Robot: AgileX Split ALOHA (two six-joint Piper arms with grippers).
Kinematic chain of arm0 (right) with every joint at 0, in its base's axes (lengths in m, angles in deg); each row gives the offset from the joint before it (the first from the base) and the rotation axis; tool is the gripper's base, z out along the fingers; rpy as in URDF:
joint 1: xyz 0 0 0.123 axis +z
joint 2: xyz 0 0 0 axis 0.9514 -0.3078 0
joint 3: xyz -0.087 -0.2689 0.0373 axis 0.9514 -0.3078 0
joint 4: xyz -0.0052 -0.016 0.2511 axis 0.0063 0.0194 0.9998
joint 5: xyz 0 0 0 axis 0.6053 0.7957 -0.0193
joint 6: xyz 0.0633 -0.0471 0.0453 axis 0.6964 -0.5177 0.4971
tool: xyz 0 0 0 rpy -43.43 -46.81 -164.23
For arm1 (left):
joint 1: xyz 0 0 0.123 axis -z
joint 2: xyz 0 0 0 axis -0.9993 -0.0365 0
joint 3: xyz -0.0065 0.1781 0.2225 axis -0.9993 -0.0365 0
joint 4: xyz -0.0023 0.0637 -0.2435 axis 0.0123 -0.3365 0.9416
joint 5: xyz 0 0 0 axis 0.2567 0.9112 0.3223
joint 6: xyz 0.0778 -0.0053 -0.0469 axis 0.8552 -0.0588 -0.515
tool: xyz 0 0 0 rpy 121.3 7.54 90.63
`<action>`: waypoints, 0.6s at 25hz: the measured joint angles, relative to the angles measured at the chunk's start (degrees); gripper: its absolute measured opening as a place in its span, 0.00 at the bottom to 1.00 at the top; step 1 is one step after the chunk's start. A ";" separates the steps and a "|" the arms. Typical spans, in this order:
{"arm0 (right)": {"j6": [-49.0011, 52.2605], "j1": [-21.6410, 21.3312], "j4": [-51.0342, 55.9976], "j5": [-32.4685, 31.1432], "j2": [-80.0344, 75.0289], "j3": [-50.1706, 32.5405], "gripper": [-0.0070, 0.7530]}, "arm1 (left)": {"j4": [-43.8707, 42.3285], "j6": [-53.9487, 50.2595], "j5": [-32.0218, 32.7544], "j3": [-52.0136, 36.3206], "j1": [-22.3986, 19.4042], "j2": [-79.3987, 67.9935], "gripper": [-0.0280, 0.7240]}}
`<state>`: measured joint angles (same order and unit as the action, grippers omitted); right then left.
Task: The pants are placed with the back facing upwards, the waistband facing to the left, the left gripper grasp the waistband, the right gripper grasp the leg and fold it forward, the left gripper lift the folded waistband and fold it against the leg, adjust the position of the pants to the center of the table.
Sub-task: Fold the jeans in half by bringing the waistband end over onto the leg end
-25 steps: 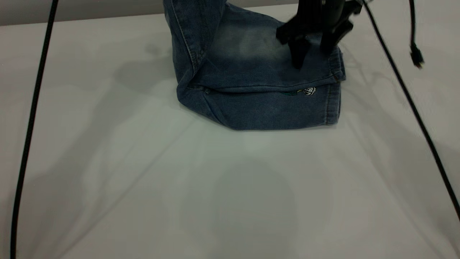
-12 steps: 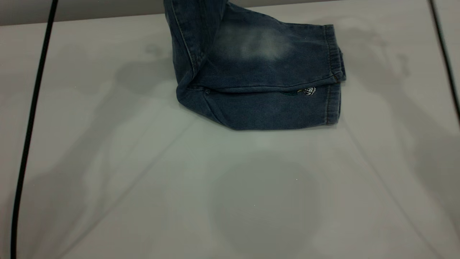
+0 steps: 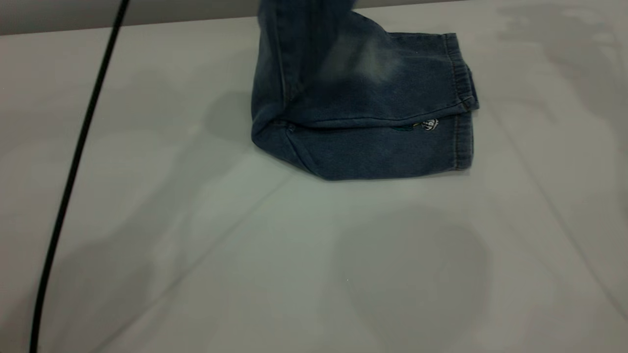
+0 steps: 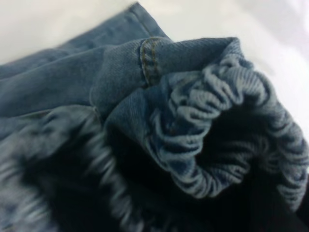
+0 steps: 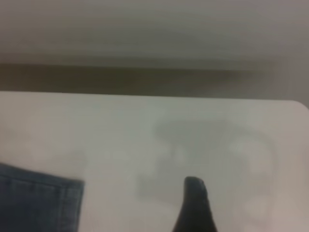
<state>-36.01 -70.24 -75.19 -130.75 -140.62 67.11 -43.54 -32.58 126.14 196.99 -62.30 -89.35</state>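
Denim pants (image 3: 373, 147) folded, waistband (image 4: 227, 121) bunched, lifted; left end effector grips the waistband.

The pants (image 3: 363, 113) were blue denim with a pale faded patch; the table (image 3: 196, 245) was pale grey-white; the cable (image 3: 73, 166) was black

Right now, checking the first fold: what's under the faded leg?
Under the faded leg lies the embroidered leg, its near strip and embroidery showing; the rest is covered.
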 joint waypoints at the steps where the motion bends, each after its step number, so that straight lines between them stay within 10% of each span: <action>1: 0.00 -0.14 0.36 0.00 0.00 0.00 0.61 | -0.26 0.00 -0.37 0.00 0.50 -0.83 0.18; 15: 0.16 -0.14 0.23 0.14 0.00 0.00 0.61 | -1.01 6.31 -11.11 -0.05 4.83 -11.95 0.20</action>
<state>-35.85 -70.38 -74.96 -130.61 -140.62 67.11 -44.55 -26.27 115.04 196.94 -57.46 -101.29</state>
